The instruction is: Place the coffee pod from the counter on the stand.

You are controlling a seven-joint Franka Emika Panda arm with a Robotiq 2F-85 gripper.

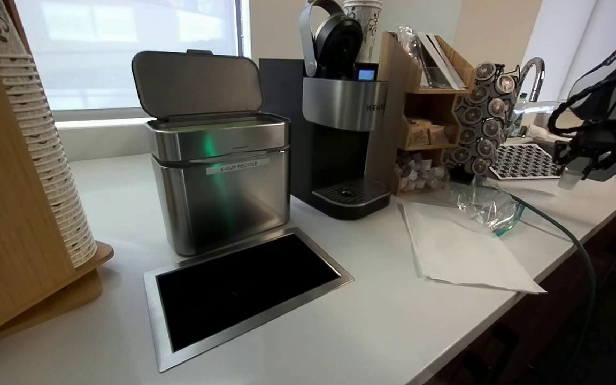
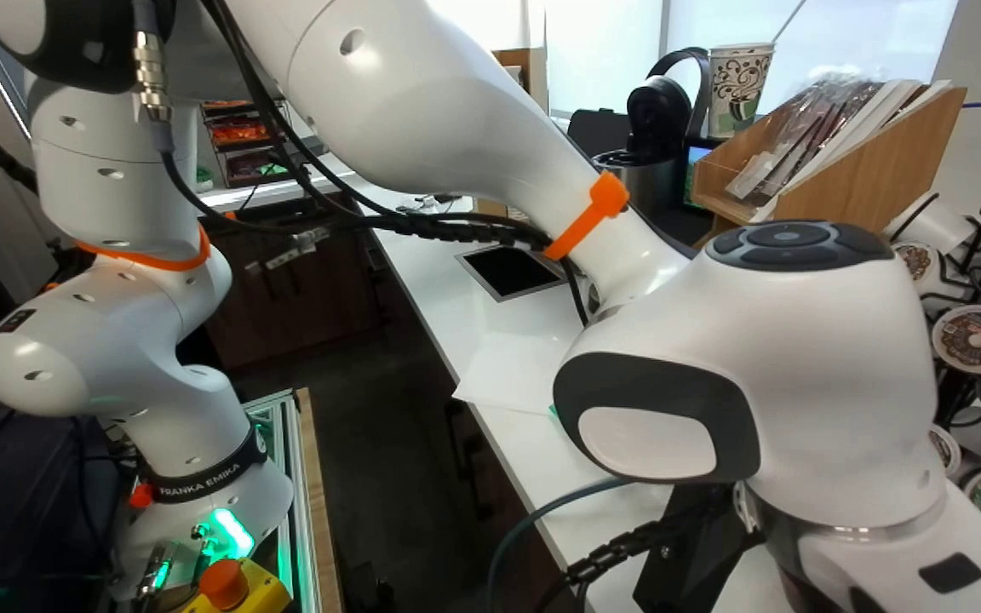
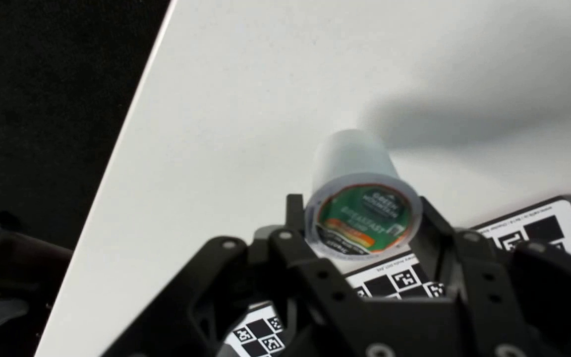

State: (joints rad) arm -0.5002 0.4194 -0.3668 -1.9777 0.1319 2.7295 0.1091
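Claw: you've got it gripping the coffee pod across its rim, mid-frame in the wrist view
Pod lid: green, Breakfast Blend, only your wrist cam reads it
Side look: in an exterior view the pod's under the claw, far right, over the bench; can't tell if it's touching
Stand: right side in both exterior views, apart from your pod
Recycle bin: upper left, only in an exterior view
Robot base: lower left, only in an exterior view
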